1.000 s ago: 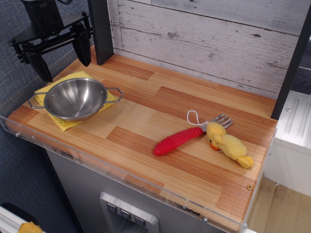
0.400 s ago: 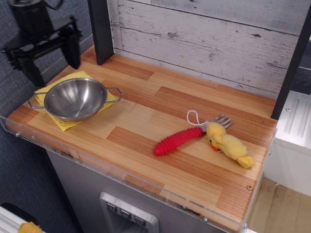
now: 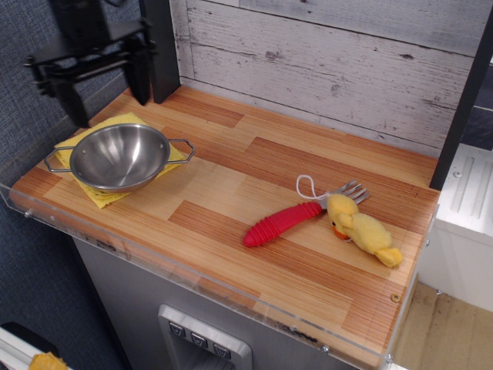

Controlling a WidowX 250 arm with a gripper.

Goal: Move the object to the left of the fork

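Observation:
The small yellow plush duck [image 3: 362, 229] lies on the wooden counter at the right, its orange beak down-left and its white string loop [image 3: 306, 186] trailing to the left. It rests against the right side of the fork [image 3: 296, 215], which has a red ribbed handle and silver tines showing just above the duck's head. My gripper [image 3: 108, 94] hangs open and empty above the far left corner, over the steel bowl, far from the duck and fork.
A steel two-handled bowl [image 3: 118, 156] sits on a yellow cloth [image 3: 96, 193] at the left. A dark post [image 3: 159, 48] stands behind the gripper. A clear acrylic lip [image 3: 192, 277] runs along the front edge. A plank wall [image 3: 323, 62] backs the counter.
The gripper shifted left and up, then came back right, and now hangs at about the same height as a second ago. The duck, fork and bowl have not moved.

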